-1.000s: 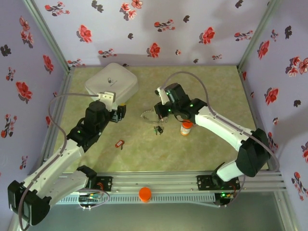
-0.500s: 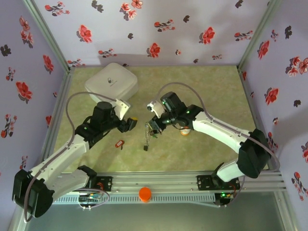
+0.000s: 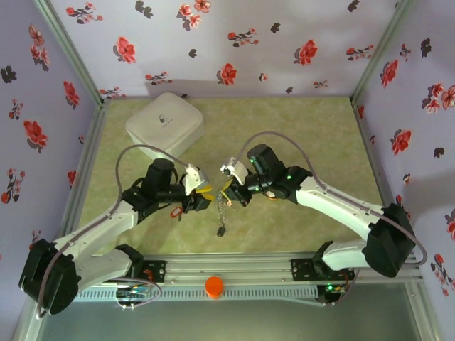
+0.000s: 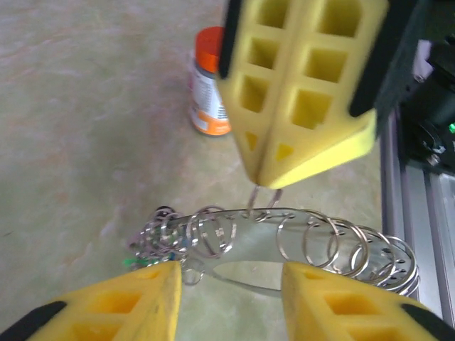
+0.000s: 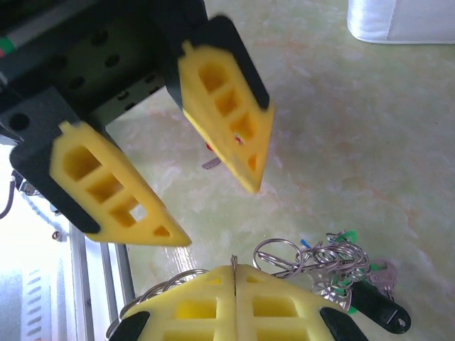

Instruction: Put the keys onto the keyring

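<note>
Left wrist view is showing my right tool (image 4: 261, 177) clenching tight on one of the little rings on the keyring (image 4: 245, 212) and holding it up off the desk (image 4: 71, 106). Lots of little rings are sitting along the hoop. A bunch of keys (image 5: 341, 266) is hanging at one end, one with a black tag (image 5: 373, 307). My left tool (image 4: 227, 298) is standing open. Its yellow fingers (image 4: 114, 305) are sitting just short of the hoop, and I think they are not touching it. A bottle (image 4: 210, 92) with an orange cap is standing on the desk behind. From above, a key with a red tag (image 3: 175, 211) is lying on the desk beside my left arm, not on the hoop.

I think I am bringing my second tool in to steady the hoop. Next, my left tool needs to be closing gently on the wire, without bumping the little rings. Then one tool could be going for the red key.
</note>
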